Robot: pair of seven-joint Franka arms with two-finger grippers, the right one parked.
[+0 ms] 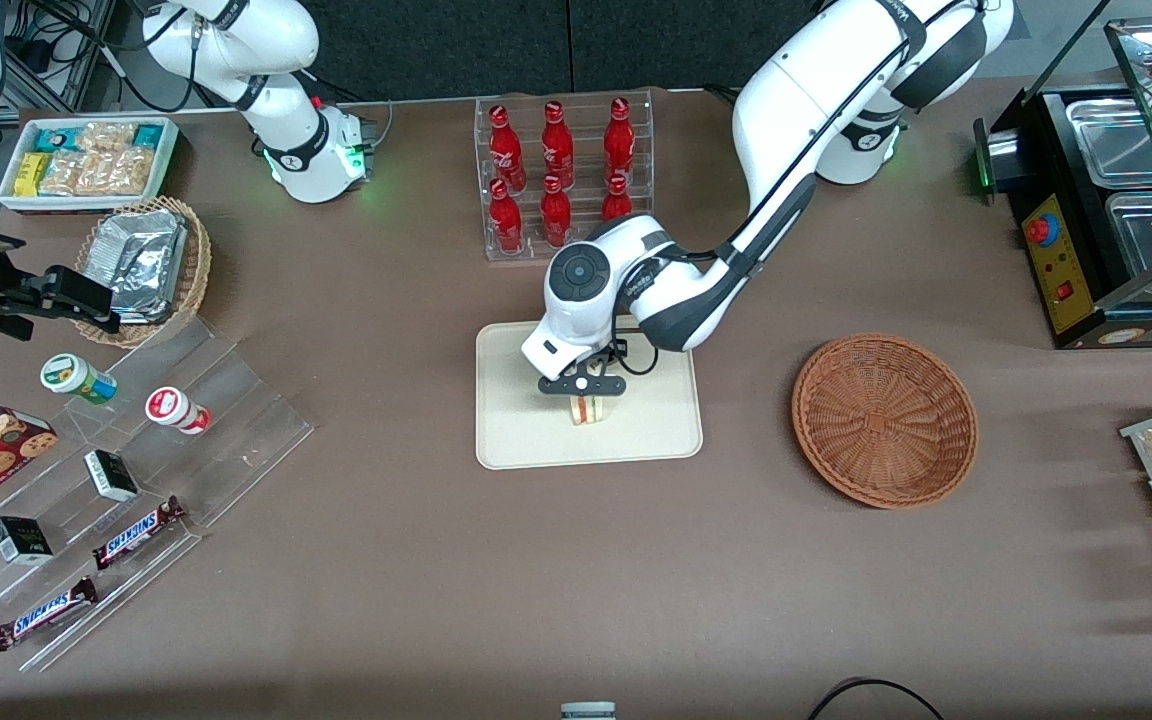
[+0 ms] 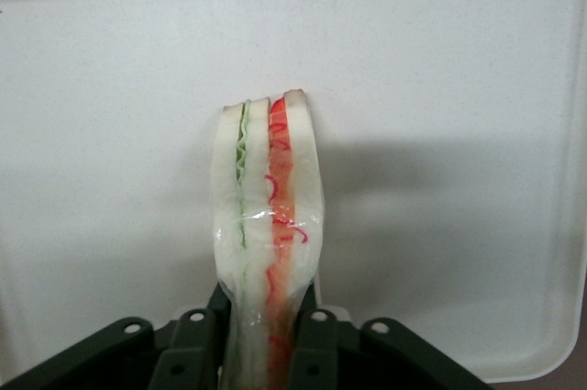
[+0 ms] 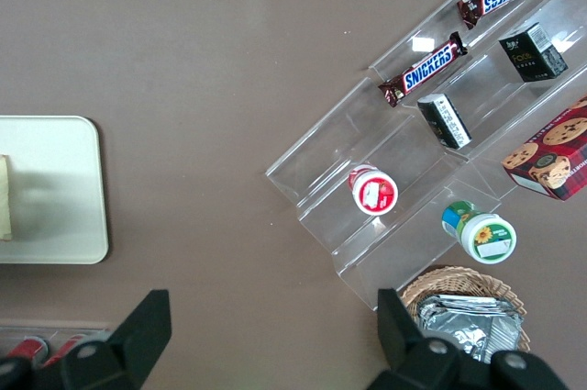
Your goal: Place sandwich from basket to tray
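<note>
Currently, you will find the gripper [image 1: 584, 391] positioned over the tray [image 1: 514, 440], with its fingers [image 2: 204, 339] closed against both faces of the sandwich [image 1: 588, 410]. In the left wrist view the gripper [image 2: 266, 339] pinches the sandwich [image 2: 268, 225] at one end, and the wedge extends away from the fingers across the tray [image 2: 459, 133], standing on edge with its cut side showing. Note the layers along that edge: pale bread on the outside, a green strip beside one slice and a red strip beside the other, all under a clear wrap. The front view places the sandwich near the middle of the tray; whether its lower edge touches the tray surface cannot be determined. The basket [image 1: 884, 418] sits on the table [image 1: 416, 560] well apart from the tray, toward the working arm's end, and holds nothing. A clear rack of red bottles [image 1: 558, 170] stands farther from the front camera than the tray. In the right wrist view, one end of the tray [image 3: 64, 197] and a sliver of the sandwich [image 3: 5, 197] are visible.
</note>
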